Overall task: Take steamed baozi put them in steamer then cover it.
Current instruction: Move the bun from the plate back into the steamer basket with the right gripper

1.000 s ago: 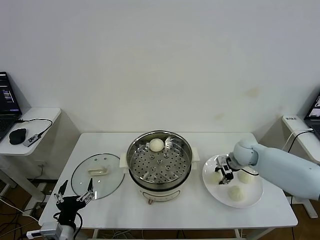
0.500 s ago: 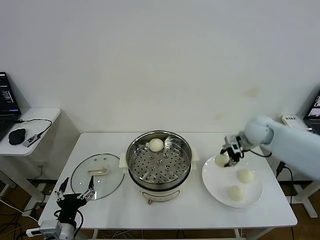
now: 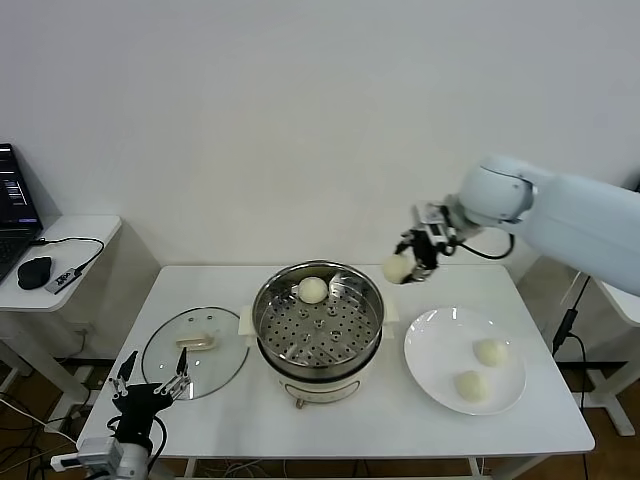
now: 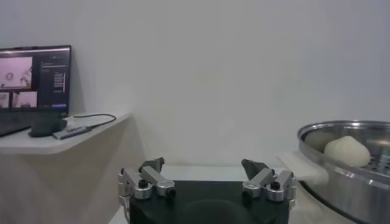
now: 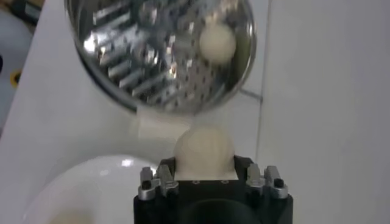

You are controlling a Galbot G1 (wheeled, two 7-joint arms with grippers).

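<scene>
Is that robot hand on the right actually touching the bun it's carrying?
Touching. In the right wrist view the right hand has its fingers pressed against both sides of the bun; the head view shows it held in the air.

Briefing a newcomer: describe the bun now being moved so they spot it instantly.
Find the steel steamer mid-table. Just past its right rim, the right gripper holds a cream-white baozi above the table. It is the only bun aloft; one sits in the steamer, two on the white plate.
</scene>
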